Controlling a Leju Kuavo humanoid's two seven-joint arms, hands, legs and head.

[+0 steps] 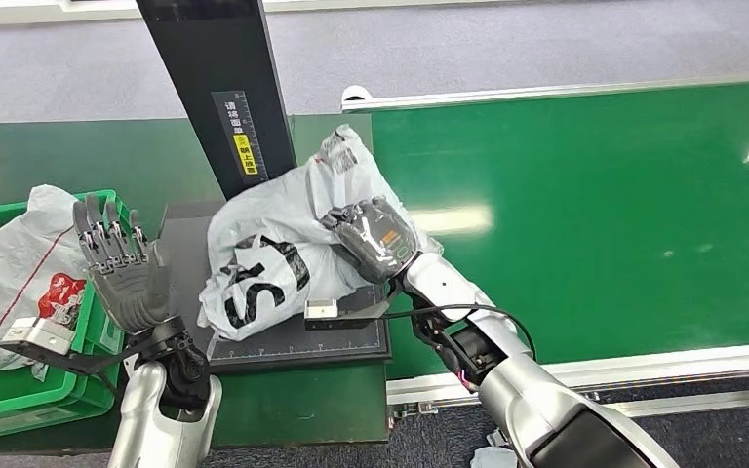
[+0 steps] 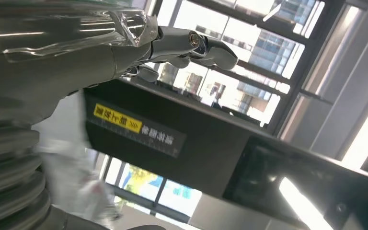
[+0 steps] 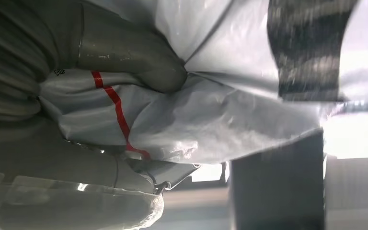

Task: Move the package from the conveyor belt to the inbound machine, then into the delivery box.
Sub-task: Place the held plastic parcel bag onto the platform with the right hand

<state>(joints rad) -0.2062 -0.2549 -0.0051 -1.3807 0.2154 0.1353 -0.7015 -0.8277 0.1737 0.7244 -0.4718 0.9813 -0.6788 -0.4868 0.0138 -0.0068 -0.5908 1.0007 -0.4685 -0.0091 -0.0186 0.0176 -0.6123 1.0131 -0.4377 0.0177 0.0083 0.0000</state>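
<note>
The package [image 1: 283, 239], a crumpled white poly mailer with bold black lettering, is held up above the dark platform of the inbound machine [image 1: 351, 336], just off the left end of the green conveyor belt [image 1: 585, 214]. So the first leg looks nearly done and the scan stage is next. The right hand [image 1: 375, 236] is on the package's right side with its fingers curled into the plastic; the right wrist view shows the thick grey thumb [image 3: 148, 72] pressed into a fold of the bag [image 3: 220, 120], so it grips the package. The left hand [image 1: 122, 268] is raised upright beside the platform's left edge, fingers spread and holding nothing.

The next move, as I judge it, calls for lowering the package onto the platform, clear of the machine's black post [image 1: 219, 88], and only then carrying it left to the green delivery box [image 1: 93, 390] (which already holds another white bag [image 1: 19, 268]). The slack plastic may sag or slip, so a firm hold matters, perhaps with the left hand helping.

The fingertips of the right hand are buried in the bag, so how much material they have is hard to tell. The delivery box is cut off at the picture's left edge. The left wrist view looks up past the post's yellow label [image 2: 117, 120] toward windows.
</note>
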